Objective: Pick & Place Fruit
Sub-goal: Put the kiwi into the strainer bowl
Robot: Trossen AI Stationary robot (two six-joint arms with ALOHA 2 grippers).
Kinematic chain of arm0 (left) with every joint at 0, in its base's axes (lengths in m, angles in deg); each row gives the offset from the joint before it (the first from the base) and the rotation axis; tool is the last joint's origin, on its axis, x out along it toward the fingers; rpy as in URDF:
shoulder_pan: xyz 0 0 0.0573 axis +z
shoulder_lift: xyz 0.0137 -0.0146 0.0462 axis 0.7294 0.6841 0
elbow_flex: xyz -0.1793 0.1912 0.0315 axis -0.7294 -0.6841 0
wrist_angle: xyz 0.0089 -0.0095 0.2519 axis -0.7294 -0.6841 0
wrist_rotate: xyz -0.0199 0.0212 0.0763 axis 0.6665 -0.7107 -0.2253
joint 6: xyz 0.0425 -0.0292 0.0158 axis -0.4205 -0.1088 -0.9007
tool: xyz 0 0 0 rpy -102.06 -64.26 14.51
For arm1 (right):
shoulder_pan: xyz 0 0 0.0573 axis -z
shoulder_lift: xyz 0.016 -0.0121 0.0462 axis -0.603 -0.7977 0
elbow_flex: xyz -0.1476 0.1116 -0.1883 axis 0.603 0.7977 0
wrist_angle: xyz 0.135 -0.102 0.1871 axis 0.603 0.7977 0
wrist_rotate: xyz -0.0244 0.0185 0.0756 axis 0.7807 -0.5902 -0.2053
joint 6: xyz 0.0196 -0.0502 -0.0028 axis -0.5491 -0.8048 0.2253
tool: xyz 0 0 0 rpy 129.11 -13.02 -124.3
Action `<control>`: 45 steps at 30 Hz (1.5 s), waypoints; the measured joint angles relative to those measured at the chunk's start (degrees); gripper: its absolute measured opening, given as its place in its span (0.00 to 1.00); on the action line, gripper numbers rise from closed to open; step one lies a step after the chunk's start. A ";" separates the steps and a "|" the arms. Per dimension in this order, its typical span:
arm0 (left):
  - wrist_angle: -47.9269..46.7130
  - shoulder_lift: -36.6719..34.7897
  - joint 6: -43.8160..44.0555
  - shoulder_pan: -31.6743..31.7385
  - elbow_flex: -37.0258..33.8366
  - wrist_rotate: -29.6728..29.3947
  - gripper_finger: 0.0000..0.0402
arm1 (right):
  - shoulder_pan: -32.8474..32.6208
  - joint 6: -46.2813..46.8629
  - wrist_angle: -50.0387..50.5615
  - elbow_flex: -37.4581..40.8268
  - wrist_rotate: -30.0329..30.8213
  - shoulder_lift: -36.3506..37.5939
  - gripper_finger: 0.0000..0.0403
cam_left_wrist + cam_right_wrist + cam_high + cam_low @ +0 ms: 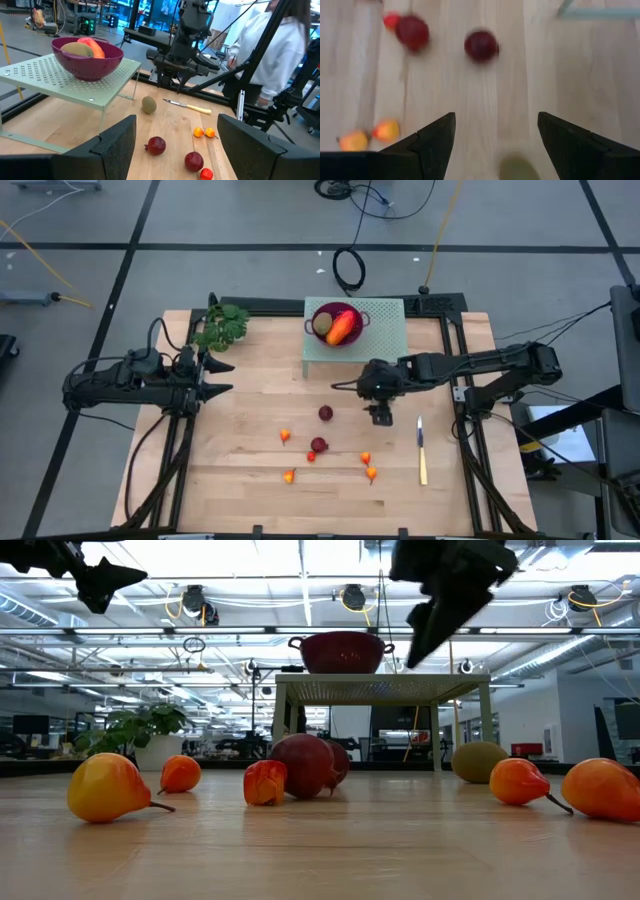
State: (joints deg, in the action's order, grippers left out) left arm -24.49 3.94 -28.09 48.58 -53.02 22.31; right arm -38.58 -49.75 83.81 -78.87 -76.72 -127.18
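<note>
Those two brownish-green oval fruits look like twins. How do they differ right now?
One brownish-green oval lies in the purple bowl on the green stand, touching the longish orange-red fruit. The other oval lies alone on the wooden table, below the open right gripper. Both share colour and shape.

The right arm reaches in from the right, its elbow bent, wrist turned downward, and the right gripper [379,416] hangs above the desk's middle with fingers spread and empty. The left arm waits at the left edge, left gripper [222,377] parted, pointing right.
</note>
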 joint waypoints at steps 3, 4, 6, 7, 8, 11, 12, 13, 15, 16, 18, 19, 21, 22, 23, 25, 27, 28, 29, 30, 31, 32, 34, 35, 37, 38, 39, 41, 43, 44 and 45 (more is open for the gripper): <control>0.00 0.00 0.00 -0.02 0.00 0.00 0.68 | 0.00 -0.10 -1.79 0.00 0.00 0.01 0.69; 0.00 0.00 0.01 -0.01 0.00 0.01 0.68 | 0.00 -0.10 -1.82 0.00 0.00 0.01 0.69; 0.00 0.00 0.02 -0.02 0.00 0.02 0.68 | 0.02 -0.16 -1.24 0.00 0.00 0.01 0.69; 0.00 -0.02 0.02 -0.02 0.00 0.02 0.68 | 0.02 -0.22 -0.45 0.00 0.00 -0.01 0.69; -0.02 0.00 0.02 0.00 0.00 0.02 0.68 | 0.02 -0.41 0.37 0.00 0.00 0.01 0.69; -0.01 0.00 0.02 -0.02 0.00 0.02 0.68 | 0.02 -2.84 2.03 0.00 0.00 0.01 0.69; -0.02 0.00 0.02 -0.02 0.00 0.02 0.68 | 0.02 -4.25 2.53 0.00 0.00 -0.01 0.69; -0.02 0.00 0.02 -0.02 0.00 0.02 0.68 | 0.02 -5.72 2.80 0.00 0.00 0.01 0.69; -0.02 0.00 0.02 0.00 0.00 0.02 0.68 | 0.02 -7.10 2.87 0.00 -0.01 0.01 0.69; -0.02 0.00 0.02 0.00 0.00 0.02 0.68 | 0.02 -7.28 2.94 0.00 -0.02 0.01 0.69; -0.02 0.00 0.02 0.00 0.00 0.04 0.68 | 0.02 -7.73 3.47 0.00 -0.02 0.01 0.69; -0.02 0.00 0.02 -0.02 0.00 0.04 0.68 | 0.02 -8.27 4.16 0.00 -0.02 0.01 0.69; -0.02 0.00 0.02 -0.02 0.00 0.04 0.68 | 0.02 -9.89 5.74 0.00 0.00 0.01 0.69; -0.02 0.00 0.03 -0.01 0.00 0.02 0.68 | 0.02 -10.97 6.46 0.00 0.00 0.01 0.69; -0.02 0.00 0.04 -0.01 0.00 0.02 0.68 | 0.02 -11.91 7.20 0.00 -0.02 0.01 0.69; -0.02 0.00 0.04 0.00 0.00 0.02 0.68 | 0.02 -12.78 8.26 0.02 -0.01 0.01 0.69; -0.02 0.00 0.04 -0.02 0.00 0.02 0.68 | 0.02 -12.83 8.49 0.38 -0.02 0.03 0.69; -0.02 0.00 0.04 0.00 0.00 0.02 0.68 | 0.02 -12.81 8.29 0.89 -0.04 0.06 0.69; -0.02 0.00 0.04 0.00 0.00 0.02 0.68 | 0.02 -12.80 8.16 1.50 -0.02 0.06 0.69; -0.05 0.00 0.04 -0.01 0.00 0.02 0.68 | 0.02 -13.01 8.08 2.22 -0.02 0.06 0.69; -0.07 0.00 0.04 0.00 0.00 0.02 0.68 | 0.02 -13.57 8.06 2.98 0.00 0.06 0.69; -0.07 0.00 0.04 0.00 0.00 0.02 0.68 | 0.02 -14.32 8.05 3.86 -0.02 0.06 0.69; -0.09 0.00 0.04 -0.01 0.00 0.02 0.68 | 0.02 -15.37 8.08 5.61 -0.02 0.04 0.69; -0.09 0.00 0.04 -0.01 0.00 0.02 0.68 | 0.02 -15.71 7.98 6.50 -0.02 0.04 0.69; -0.12 0.00 0.04 -0.01 0.00 0.02 0.68 | 0.02 -15.87 6.91 8.35 0.04 0.04 0.69; -0.13 0.00 0.04 0.00 0.00 0.02 0.68 | 0.02 -15.86 6.36 9.22 0.06 0.04 0.69; -0.13 0.00 0.04 0.00 0.00 0.02 0.68 | 0.04 -15.85 5.94 9.97 0.10 0.01 0.69; -0.13 0.00 0.04 -0.02 0.00 0.02 0.68 | 0.38 -15.86 5.05 11.04 0.16 0.01 0.69; -0.13 0.00 0.07 -0.02 0.00 0.02 0.68 | 0.78 -15.94 4.00 12.01 0.34 0.01 0.69; -0.13 0.00 0.07 -0.01 0.02 0.02 0.68 | 1.01 -15.94 3.73 12.47 0.85 0.01 0.69; -0.13 0.00 0.07 0.00 0.00 0.02 0.68 | 1.16 -15.88 3.71 12.74 1.86 0.01 0.69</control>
State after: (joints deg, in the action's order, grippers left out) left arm -24.62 3.94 -28.03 48.58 -53.02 22.33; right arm -37.42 -65.63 87.53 -66.12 -74.86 -127.16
